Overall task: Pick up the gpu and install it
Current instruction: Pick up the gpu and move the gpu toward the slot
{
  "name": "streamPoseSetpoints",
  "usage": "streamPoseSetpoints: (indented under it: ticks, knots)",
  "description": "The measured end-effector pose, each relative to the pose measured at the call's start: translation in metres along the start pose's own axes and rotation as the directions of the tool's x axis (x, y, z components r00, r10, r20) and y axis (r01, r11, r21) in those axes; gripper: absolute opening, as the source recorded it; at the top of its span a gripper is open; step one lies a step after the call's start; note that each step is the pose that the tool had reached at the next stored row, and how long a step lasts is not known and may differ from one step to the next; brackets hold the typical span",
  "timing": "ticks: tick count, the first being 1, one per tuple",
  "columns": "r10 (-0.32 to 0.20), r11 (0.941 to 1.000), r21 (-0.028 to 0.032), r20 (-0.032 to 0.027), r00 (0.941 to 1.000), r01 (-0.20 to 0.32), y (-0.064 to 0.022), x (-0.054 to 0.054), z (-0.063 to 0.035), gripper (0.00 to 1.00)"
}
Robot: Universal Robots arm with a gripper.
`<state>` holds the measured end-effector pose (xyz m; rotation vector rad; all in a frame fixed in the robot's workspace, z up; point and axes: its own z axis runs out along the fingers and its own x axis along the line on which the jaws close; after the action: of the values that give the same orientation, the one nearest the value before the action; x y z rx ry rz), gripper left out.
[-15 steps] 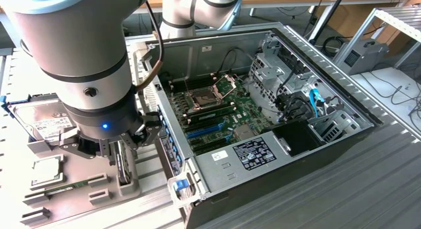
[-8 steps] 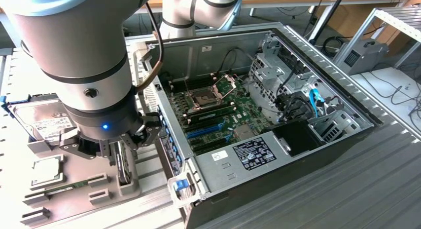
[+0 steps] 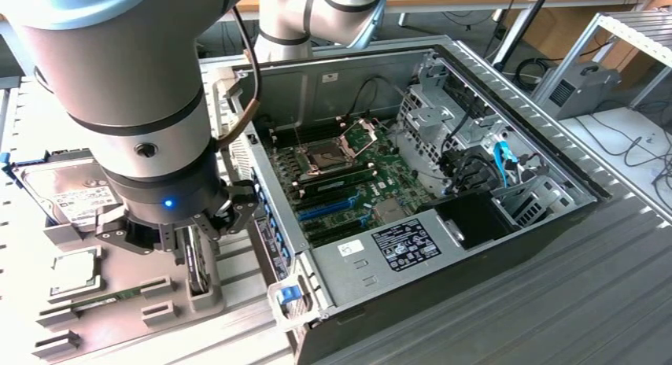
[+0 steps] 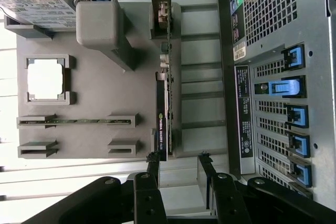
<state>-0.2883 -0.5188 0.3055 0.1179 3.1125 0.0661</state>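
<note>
Grey arm [image 3: 126,105] vertical, jaws open over edge-on gpu [image 4: 161,124].

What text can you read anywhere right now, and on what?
Only "NVIDIA" on the gpu can be read for certain.
gpu edge strip: logo and white lettering, "NVIDIA", the rest too small to read for certain.
hard drive label: blurred.
power supply label: too small to read.
rear case sticker: too small to read.

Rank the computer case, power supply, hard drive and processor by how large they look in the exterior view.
1. computer case
2. power supply
3. hard drive, though the arm hides part of it, so its place against the power supply is unsure
4. processor
</note>
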Motion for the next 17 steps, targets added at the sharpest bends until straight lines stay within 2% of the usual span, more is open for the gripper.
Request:
streamPoseSetpoints:
  ticks: [17]
  knots:
    - [0.0, 1.0, 0.0001, 0.0, 1.0, 0.0, -0.0001, 0.0002, 0.0032, 0.42]
